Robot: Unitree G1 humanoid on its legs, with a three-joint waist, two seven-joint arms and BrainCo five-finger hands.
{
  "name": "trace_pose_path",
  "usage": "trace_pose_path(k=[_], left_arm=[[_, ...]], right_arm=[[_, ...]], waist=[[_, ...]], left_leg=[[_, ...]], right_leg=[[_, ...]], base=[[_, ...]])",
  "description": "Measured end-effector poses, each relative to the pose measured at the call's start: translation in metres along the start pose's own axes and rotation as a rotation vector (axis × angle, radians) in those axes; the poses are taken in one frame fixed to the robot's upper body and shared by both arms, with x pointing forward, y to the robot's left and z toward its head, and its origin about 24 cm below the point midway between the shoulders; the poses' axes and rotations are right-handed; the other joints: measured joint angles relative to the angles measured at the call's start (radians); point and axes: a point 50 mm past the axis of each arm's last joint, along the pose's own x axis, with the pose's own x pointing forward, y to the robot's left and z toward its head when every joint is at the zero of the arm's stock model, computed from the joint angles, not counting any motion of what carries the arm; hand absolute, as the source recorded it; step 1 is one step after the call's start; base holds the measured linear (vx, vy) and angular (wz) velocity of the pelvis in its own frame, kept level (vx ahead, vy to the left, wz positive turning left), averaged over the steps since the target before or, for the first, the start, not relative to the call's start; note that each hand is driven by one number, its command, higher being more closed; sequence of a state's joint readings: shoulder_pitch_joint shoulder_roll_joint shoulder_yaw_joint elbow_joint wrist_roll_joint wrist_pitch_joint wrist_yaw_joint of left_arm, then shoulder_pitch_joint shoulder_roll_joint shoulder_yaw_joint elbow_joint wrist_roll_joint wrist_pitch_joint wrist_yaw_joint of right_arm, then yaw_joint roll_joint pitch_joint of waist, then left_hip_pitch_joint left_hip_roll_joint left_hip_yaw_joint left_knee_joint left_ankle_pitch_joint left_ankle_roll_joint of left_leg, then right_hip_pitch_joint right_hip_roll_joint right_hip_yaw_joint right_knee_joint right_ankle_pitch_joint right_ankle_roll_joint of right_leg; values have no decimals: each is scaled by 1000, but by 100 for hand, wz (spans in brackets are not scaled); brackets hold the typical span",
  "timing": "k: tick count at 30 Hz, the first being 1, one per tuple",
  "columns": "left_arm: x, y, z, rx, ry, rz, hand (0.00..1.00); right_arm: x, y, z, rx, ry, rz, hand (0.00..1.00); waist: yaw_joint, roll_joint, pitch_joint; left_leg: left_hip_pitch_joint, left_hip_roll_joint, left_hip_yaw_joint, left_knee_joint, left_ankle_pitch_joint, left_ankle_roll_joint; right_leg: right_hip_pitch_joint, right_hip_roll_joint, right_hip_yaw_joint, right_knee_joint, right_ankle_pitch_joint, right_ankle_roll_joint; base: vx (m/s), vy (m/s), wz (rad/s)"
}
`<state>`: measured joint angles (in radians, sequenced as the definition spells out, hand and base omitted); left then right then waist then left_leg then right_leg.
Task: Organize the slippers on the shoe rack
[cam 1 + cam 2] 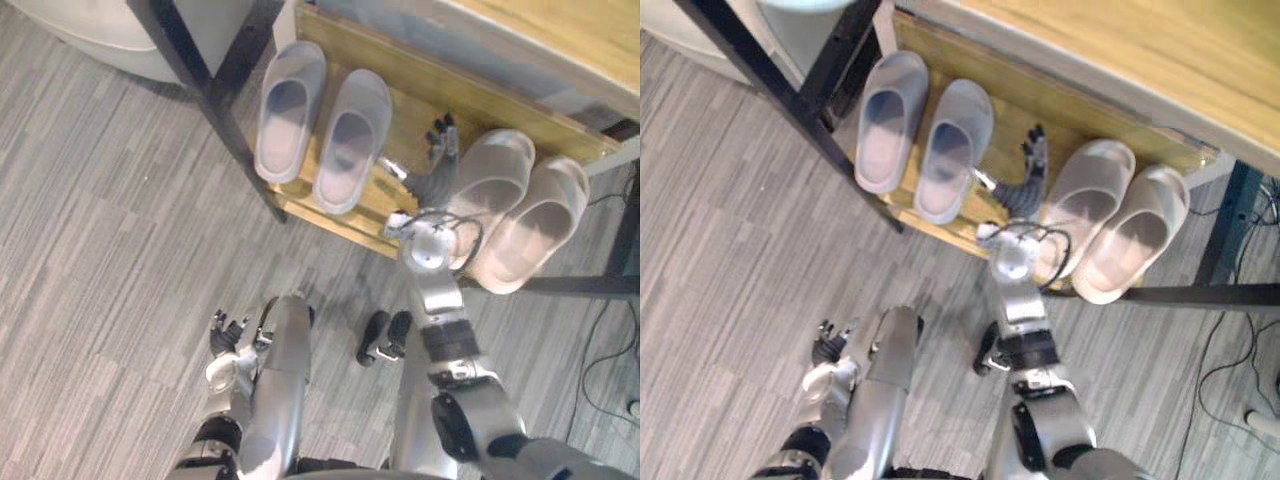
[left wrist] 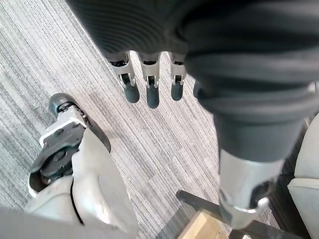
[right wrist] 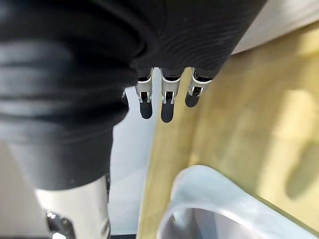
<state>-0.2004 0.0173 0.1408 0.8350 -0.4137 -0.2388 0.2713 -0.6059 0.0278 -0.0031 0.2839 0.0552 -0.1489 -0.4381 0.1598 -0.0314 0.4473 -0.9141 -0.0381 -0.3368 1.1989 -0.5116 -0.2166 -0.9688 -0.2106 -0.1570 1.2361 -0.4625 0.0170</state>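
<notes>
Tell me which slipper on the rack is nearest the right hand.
The left one of the two beige slippers: the right hand is just beside it, while both grey slippers lie farther off.

Grey floor (image 1: 100, 250) with fine, streaky stripes covers the room. A black metal post (image 1: 190, 65) slants across the upper left, with a pale rounded object (image 1: 90, 35) behind it. A light wooden top (image 1: 570, 35) spans the upper right corner.

Slippers (image 1: 289, 110) look matt plastic, shoe rack (image 1: 405, 105) grainy wood, legs (image 1: 215, 105) black metal.
</notes>
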Motion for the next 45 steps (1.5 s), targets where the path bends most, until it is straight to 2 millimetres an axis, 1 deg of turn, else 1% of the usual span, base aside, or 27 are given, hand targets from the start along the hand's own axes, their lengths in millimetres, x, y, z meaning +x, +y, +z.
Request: trace_pose_path(k=[6,11,16,18,21,25,32,34,37,38,39,41,43,44,45], left_arm=[[1,2,1,-12,2,13,0],[1,1,2,1,-3,15,0],[2,-1,4,-1,-5,12,0],[3,-2,5,-1,-4,12,0],[2,-3,4,-3,-2,11,0],[2,-4,4,-4,-1,14,0],[2,-6,3,-8,4,11,0],[1,-5,-1,-15,21,18,0],[1,-3,-3,-12,29,14,0],[1,-2,-3,-12,29,16,0],[1,-1,-4,-9,31,15,0],[-1,3,-7,11,41,4,0],[-3,7,-11,32,44,-10,0],[-5,9,-12,44,44,-14,0],[-7,13,-15,68,47,-20,0]], right_arm=[[-9,9,-13,211,100,37,0],[-15,16,-29,322,200,71,0],[-21,33,-29,425,232,118,0],[-21,38,-30,426,240,134,0],[-17,43,-24,430,222,151,0],[-10,43,-24,414,219,146,0],[-6,34,-24,380,210,146,0],[-10,27,-31,371,226,134,0],[-26,8,-52,353,290,77,0],[-32,1,-57,351,305,61,0],[-35,-2,-59,352,310,57,0],[-49,-17,-63,346,319,47,0],[-63,-29,-67,329,327,48,0],[-69,-33,-69,302,331,56,0],[-78,-37,-72,257,343,74,0]], waist=[[0,-7,11],[1,-7,13],[4,-7,29],[4,-6,32],[7,-5,33],[8,-4,34],[10,3,38],[8,5,42],[4,2,44],[3,-5,48],[3,-5,48],[-2,-9,50],[-7,-13,49],[-8,-17,47],[-16,-22,45]], left_leg=[[13,1,-2,-8,1,-1],[15,-1,-5,-8,1,-1],[17,-7,-9,-8,2,-1],[16,-11,-10,-8,3,-1],[12,-20,-19,-8,5,-3],[10,-25,-23,-8,8,-4],[21,-33,-31,-8,12,-7],[50,-31,-31,-15,12,-7],[102,-24,-30,-59,24,0],[121,-22,-28,-77,29,1],[129,-22,-28,-84,30,2],[191,-14,-23,-136,44,5],[256,1,-4,-196,61,13],[286,6,5,-230,72,18],[331,14,16,-283,92,25]], right_leg=[[15,0,-4,-4,-1,1],[22,-3,-8,-6,-3,5],[28,-10,-12,-5,-6,9],[28,-15,-13,-3,-8,10],[29,-23,-21,-1,-11,8],[29,-28,-24,2,-12,8],[41,-40,-32,15,-21,1],[73,-40,-35,8,-24,4],[132,-37,-46,-36,-20,11],[150,-38,-47,-50,-18,12],[159,-38,-48,-57,-17,13],[223,-37,-54,-103,-7,11],[288,-38,-61,-160,19,-4],[318,-38,-64,-191,29,-4],[364,-38,-70,-241,45,-1]], base=[[7,-5,1],[0,0,0],[13,4,5],[13,2,7],[13,-1,10],[7,3,6],[0,-9,6],[0,-1,2],[12,9,4],[25,-4,3],[43,-7,3],[76,-12,3],[89,-8,-4],[99,2,-7],[101,2,-3]])
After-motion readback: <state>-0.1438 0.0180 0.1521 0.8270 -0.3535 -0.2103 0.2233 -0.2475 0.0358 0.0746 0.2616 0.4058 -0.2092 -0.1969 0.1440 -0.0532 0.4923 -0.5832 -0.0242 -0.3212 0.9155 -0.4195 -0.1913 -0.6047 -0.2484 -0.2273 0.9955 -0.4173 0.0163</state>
